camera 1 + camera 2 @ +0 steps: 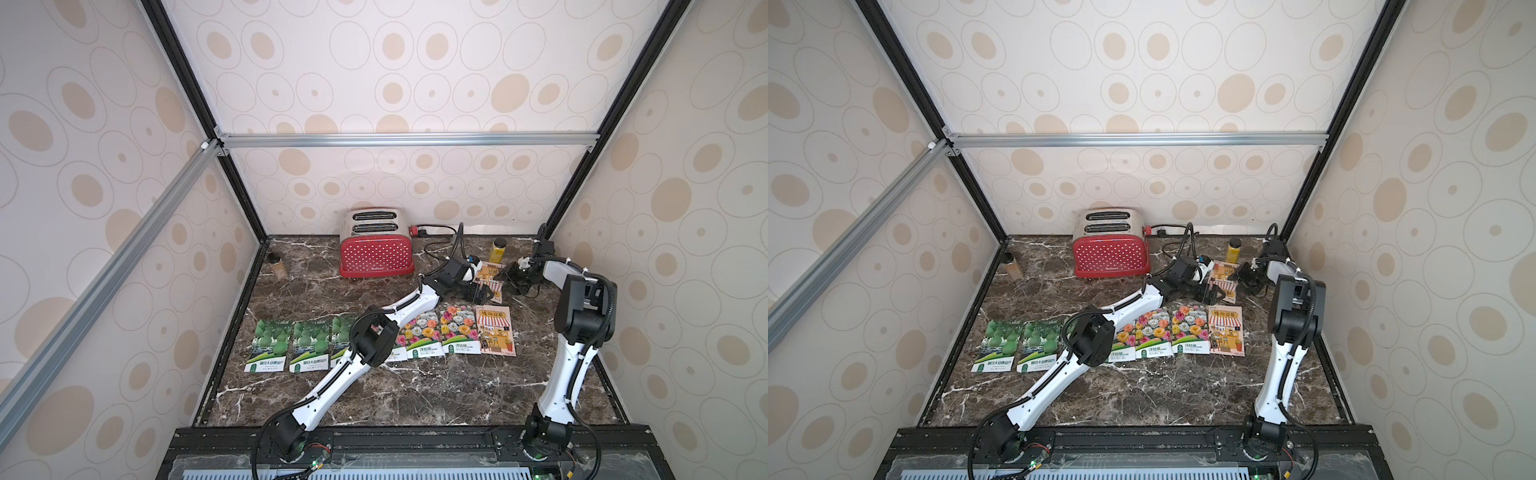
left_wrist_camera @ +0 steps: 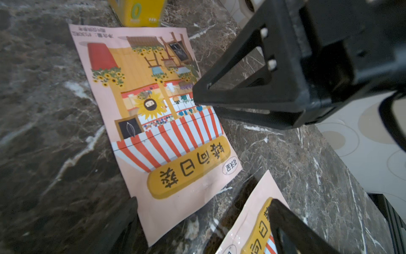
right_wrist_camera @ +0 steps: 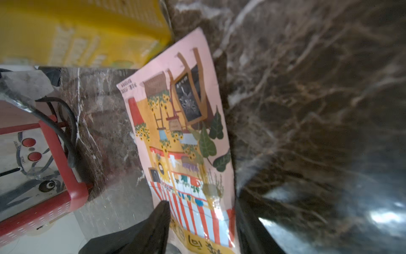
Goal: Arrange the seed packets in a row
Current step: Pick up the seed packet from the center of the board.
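Dark marble surface (image 1: 415, 395), cream oval-patterned walls (image 1: 415, 62). At the back you have a red toaster (image 1: 376, 253), a spice jar (image 1: 277, 266) and a yellow bottle (image 1: 497, 249). Front row, side by side: three green packets (image 1: 270, 345), three flower packets (image 1: 457, 328), one peach packet (image 1: 496, 330). Your eighth packet (image 2: 158, 123) lies behind the row, near the bottle. Left gripper (image 2: 204, 204): spread wide at its end. Right gripper (image 3: 201, 211): at its edge, and you cannot tell whether it grips.
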